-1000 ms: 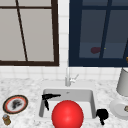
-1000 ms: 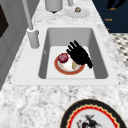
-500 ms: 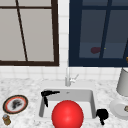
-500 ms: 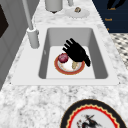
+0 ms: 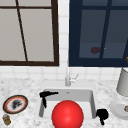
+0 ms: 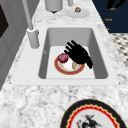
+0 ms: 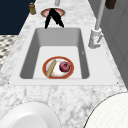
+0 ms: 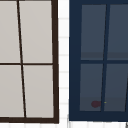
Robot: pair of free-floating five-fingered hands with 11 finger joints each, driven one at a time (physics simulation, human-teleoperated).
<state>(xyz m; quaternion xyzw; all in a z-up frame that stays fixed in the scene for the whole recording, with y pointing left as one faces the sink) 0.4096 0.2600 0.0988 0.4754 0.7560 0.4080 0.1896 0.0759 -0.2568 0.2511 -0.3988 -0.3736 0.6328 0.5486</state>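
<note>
Counter far left: patterned plate (image 5: 15,104). Next, left hand (image 5: 46,95) over sink (image 5: 92,100) left edge, fingers straight, spread, empty. In basin: red-rimmed plate (image 7: 58,77) carrying red fruit (image 7: 64,66). Right hand (image 5: 102,114) at front-right corner, finger curl unclear.

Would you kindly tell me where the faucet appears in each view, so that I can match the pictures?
Front view: the faucet stands at centre, behind the sink, against the tiled wall.
Left side view: upper left, on the rim left of the basin.
Right side view: upper right, on the rim right of the basin.
Shared landmark: the sink.
</note>
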